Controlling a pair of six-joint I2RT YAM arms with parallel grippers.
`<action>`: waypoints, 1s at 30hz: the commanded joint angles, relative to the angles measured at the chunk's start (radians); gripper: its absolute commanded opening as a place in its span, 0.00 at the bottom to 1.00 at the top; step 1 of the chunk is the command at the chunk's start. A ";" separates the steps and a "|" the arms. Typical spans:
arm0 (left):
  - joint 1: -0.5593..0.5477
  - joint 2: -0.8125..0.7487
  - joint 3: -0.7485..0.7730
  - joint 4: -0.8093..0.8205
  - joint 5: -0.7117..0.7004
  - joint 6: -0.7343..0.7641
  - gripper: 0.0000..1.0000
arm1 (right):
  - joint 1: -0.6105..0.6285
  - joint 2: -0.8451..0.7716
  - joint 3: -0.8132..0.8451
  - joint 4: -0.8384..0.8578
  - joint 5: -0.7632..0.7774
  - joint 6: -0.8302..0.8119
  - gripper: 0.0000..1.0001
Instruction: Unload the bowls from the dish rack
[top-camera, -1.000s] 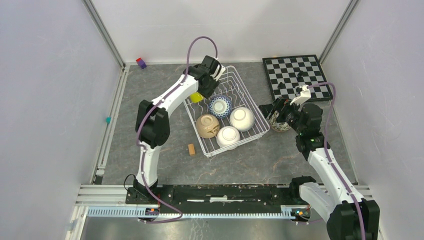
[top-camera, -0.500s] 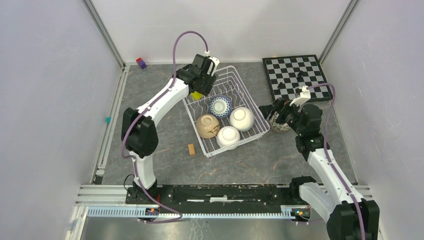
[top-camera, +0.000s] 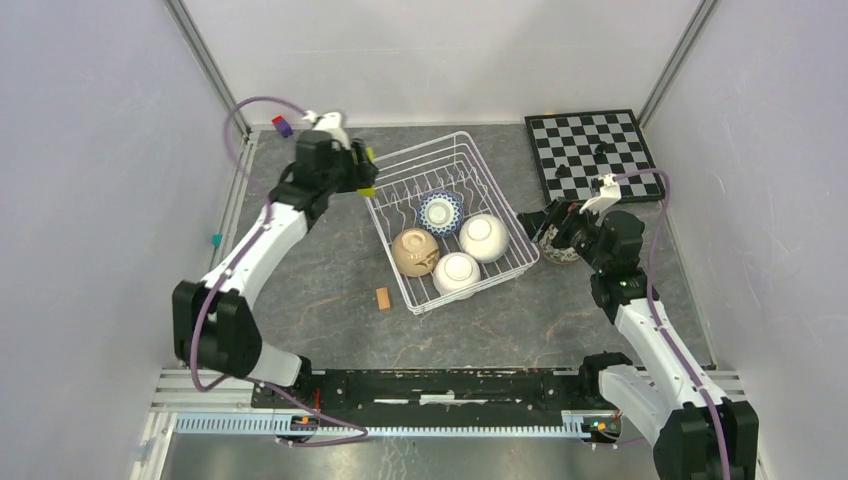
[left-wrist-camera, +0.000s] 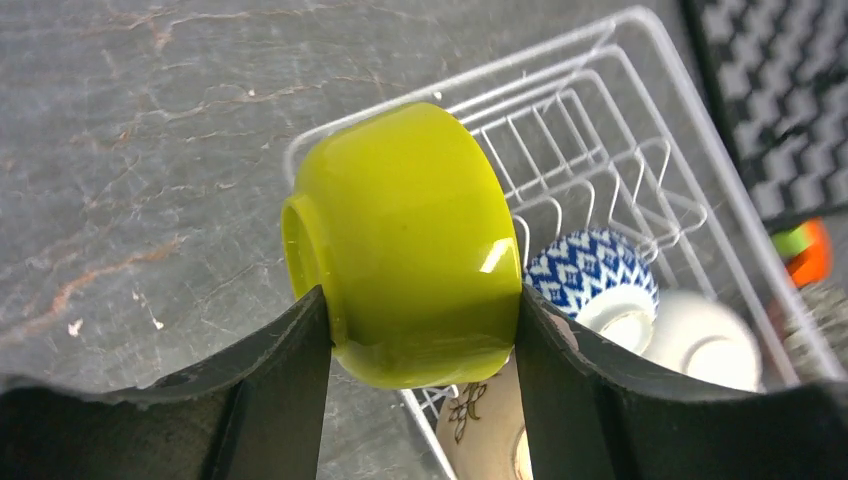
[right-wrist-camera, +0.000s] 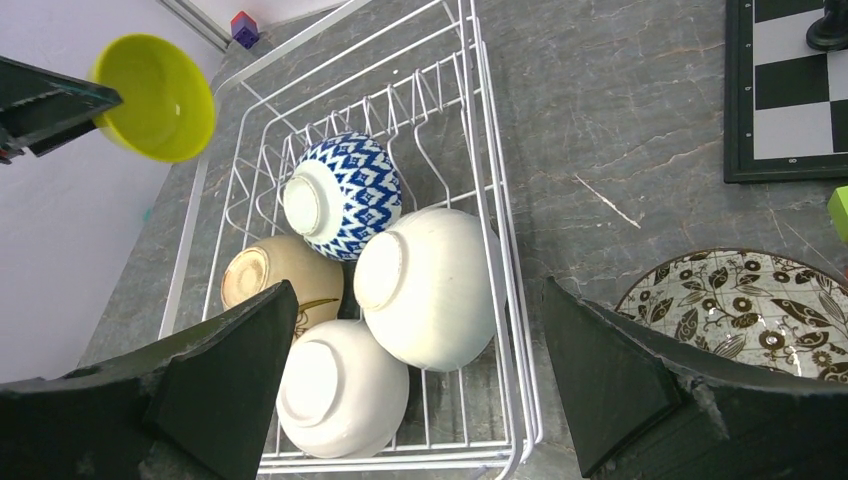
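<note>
My left gripper is shut on the lime-yellow bowl, one finger on each side, and holds it in the air just outside the far left corner of the white wire dish rack. The bowl also shows in the right wrist view. In the rack lie a blue-and-white bowl, a tan bowl and two white bowls, all tipped over. My right gripper is open and empty, above the rack's right edge. A bowl with a brown leaf pattern inside stands on the table right of the rack.
A chessboard with a few pieces lies at the far right. A small wooden block lies left of the rack's near corner. A purple-and-red block sits at the far left corner. Walls close in both sides.
My left arm has swung left and carried the lime-yellow bowl out of the rack's far left corner to beside the rack. The right arm has hardly moved.
</note>
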 joint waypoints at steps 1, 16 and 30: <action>0.115 -0.133 -0.157 0.358 0.228 -0.324 0.35 | 0.005 -0.003 -0.005 0.054 -0.010 0.006 0.98; 0.295 -0.363 -0.522 0.548 0.176 -0.677 0.35 | 0.005 -0.036 -0.025 0.033 -0.012 -0.011 0.98; 0.309 -0.518 -0.764 0.488 -0.067 -0.765 0.35 | 0.005 -0.053 -0.027 0.004 0.008 -0.045 0.98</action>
